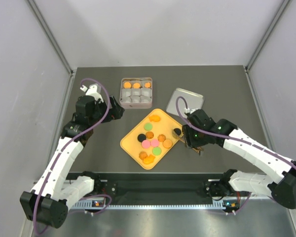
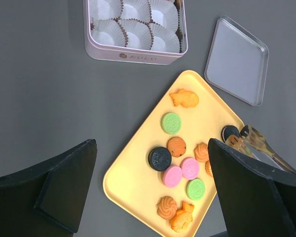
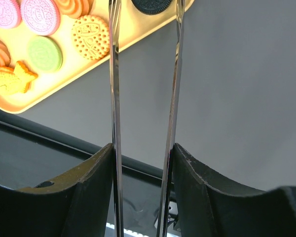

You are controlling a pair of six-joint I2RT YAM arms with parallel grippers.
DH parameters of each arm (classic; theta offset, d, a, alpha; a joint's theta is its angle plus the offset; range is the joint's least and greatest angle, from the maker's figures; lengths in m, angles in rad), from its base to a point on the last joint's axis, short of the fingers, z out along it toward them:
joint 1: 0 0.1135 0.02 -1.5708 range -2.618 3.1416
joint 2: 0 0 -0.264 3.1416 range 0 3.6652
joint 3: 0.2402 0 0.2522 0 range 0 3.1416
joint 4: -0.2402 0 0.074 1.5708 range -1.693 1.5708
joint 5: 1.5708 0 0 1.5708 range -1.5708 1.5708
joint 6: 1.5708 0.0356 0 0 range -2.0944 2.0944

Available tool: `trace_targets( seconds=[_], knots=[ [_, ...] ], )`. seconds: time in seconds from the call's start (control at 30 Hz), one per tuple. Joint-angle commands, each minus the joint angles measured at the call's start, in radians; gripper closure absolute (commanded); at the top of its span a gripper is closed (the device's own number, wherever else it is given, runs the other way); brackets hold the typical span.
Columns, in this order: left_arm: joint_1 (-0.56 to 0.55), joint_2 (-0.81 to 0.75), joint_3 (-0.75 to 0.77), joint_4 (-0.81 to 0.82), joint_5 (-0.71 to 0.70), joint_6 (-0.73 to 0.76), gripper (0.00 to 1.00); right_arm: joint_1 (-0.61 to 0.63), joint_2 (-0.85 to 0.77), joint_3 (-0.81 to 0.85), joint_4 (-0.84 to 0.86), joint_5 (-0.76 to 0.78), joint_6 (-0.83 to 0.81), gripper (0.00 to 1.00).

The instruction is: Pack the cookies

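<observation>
The cookies [image 1: 150, 139] lie on a yellow tray [image 1: 130, 142]: orange, pink, green and black discs plus fish shapes. They also show in the left wrist view [image 2: 180, 168]. A pink tin [image 1: 122, 94] with white paper cups holds three orange cookies in its far row. My right gripper [image 1: 190, 138] holds metal tongs [image 3: 113, 98]. The tong tips straddle a black cookie [image 3: 150, 5] at the tray's right edge. My left gripper [image 1: 117, 111] is open and empty. It hangs above the table left of both tin and tray.
The tin's lid [image 1: 185, 101] lies flat to the right of the tin, behind the tray's far corner. It also shows in the left wrist view [image 2: 237, 59]. A black rail runs along the near table edge [image 3: 64, 140].
</observation>
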Motion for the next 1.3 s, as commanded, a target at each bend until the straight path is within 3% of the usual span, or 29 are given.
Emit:
trace_targets(
  seconds=[0.0,0.6,1.27],
  knots=[
    [0.005,-0.017,-0.011,0.045,0.008,-0.007,0.01,0.007,0.013,0.004,0.063,0.006,-0.01,0.52],
    [0.005,-0.02,-0.009,0.042,0.002,-0.004,0.01,0.007,0.067,0.01,0.072,0.001,-0.033,0.52],
    [0.005,-0.017,-0.006,0.042,0.007,-0.001,0.01,0.005,0.163,0.151,-0.04,-0.054,-0.099,0.56]
  ],
)
